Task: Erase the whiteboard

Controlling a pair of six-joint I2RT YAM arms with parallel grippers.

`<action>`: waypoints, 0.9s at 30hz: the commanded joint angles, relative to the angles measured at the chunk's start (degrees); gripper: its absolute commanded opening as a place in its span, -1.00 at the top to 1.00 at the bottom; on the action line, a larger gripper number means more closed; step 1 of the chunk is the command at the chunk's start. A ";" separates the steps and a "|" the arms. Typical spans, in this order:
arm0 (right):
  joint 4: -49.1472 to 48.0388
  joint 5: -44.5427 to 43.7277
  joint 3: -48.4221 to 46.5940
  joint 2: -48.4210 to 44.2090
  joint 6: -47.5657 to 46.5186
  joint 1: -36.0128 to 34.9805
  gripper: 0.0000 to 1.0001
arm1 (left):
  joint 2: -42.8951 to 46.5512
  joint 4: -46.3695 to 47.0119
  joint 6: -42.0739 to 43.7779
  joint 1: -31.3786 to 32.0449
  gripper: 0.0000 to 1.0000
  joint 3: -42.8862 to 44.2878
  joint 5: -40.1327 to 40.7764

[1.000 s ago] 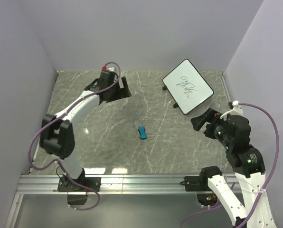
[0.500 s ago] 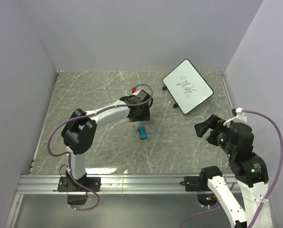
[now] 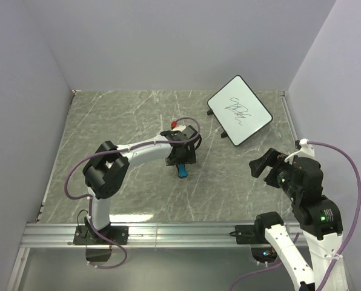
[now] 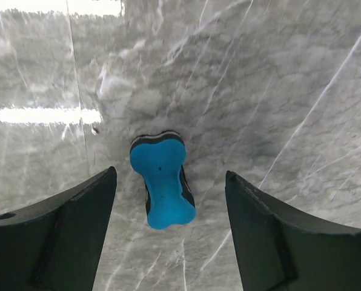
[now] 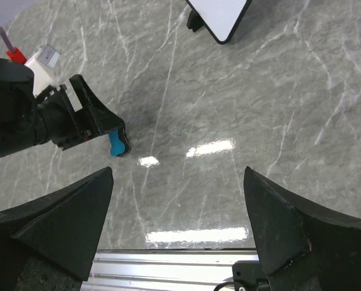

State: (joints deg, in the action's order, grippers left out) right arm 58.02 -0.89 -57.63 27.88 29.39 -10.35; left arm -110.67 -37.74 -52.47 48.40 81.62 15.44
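swung across from the left, the left gripper now hangs spread wide over the blue eraser, poised to pinch it. far right of the eraser, the scribbled whiteboard stands propped; the right gripper waits agape.

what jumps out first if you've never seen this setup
The blue eraser lies in the middle of the table, with the left gripper open right over it, one finger on each side. At the far right sits the whiteboard with a black scribble on it. The right gripper hangs open nearer the arms, holding nothing.
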 commanded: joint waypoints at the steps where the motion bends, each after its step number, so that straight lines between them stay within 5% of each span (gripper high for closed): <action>1: 0.16 -1.40 -1.96 -0.02 -1.70 -0.11 -0.89 | 0.28 -1.11 -2.99 1.07 -0.54 -1.64 1.25; 11: 1.66 -2.89 -2.49 -1.07 -2.75 -0.11 -0.89 | -3.67 -0.06 -3.08 1.26 -0.36 -0.94 0.90; 14: 1.75 -2.98 -2.67 -1.07 -2.76 0.06 -0.89 | -4.29 0.56 -2.82 1.26 -0.03 -0.50 0.64; 19: 0.52 -3.42 -3.36 -0.02 -3.28 -0.02 -0.89 | -4.38 0.65 -2.55 1.26 0.94 -0.50 -0.32; 27: -0.53 -4.49 -16.08 23.42 -2.23 1.73 -0.90 | 0.28 3.64 1.66 1.26 0.99 -0.69 -4.63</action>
State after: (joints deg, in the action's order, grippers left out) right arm 60.07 -5.37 -67.66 40.80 27.00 -10.00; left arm -113.60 -36.34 -53.52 49.39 80.29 14.06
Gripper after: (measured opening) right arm 0.953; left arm 0.103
